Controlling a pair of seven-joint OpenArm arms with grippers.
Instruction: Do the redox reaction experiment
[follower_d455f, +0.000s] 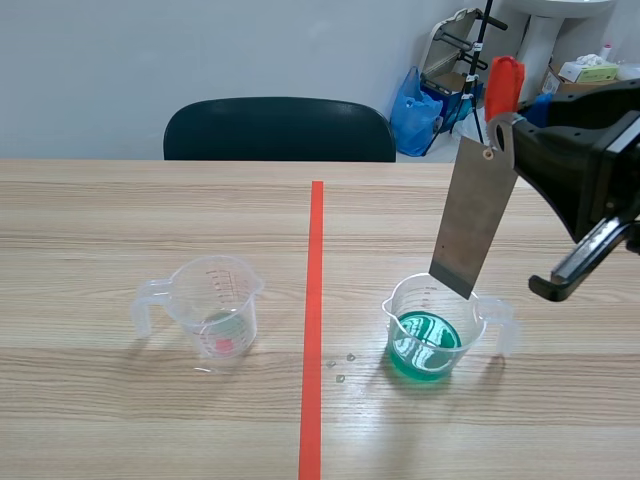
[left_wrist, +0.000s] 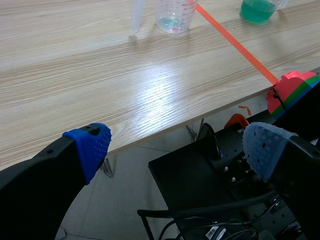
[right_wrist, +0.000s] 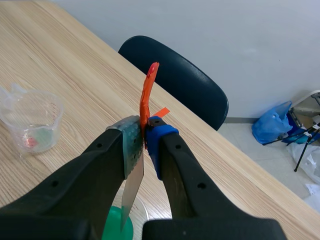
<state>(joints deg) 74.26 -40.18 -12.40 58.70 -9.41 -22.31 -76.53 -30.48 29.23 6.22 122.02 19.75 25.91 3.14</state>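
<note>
Firmly, right hand (right_wrist: 142, 134) pinches a grey metal strip (follower_d455f: 473, 222) dangling below it over a clear beaker of green liquid (follower_d455f: 430, 338); left hand (left_wrist: 182, 147) gapes wide.

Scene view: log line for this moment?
right gripper: shut on grey metal strip with orange-red tag | strip: hanging over clear plastic cup of green liquid | left gripper: open, beyond table edge

On the table (follower_d455f: 100, 220) the left cup (follower_d455f: 215, 305) stands left of the tape line (follower_d455f: 315, 300), the right cup (follower_d455f: 432, 325), with liquid in it, stands right of it, the plate (follower_d455f: 475, 220) hangs tilted from the right claw (right_wrist: 145, 140) with its lower end at the right cup's rim, and a chair (follower_d455f: 280, 128) stands behind the far edge.
</note>
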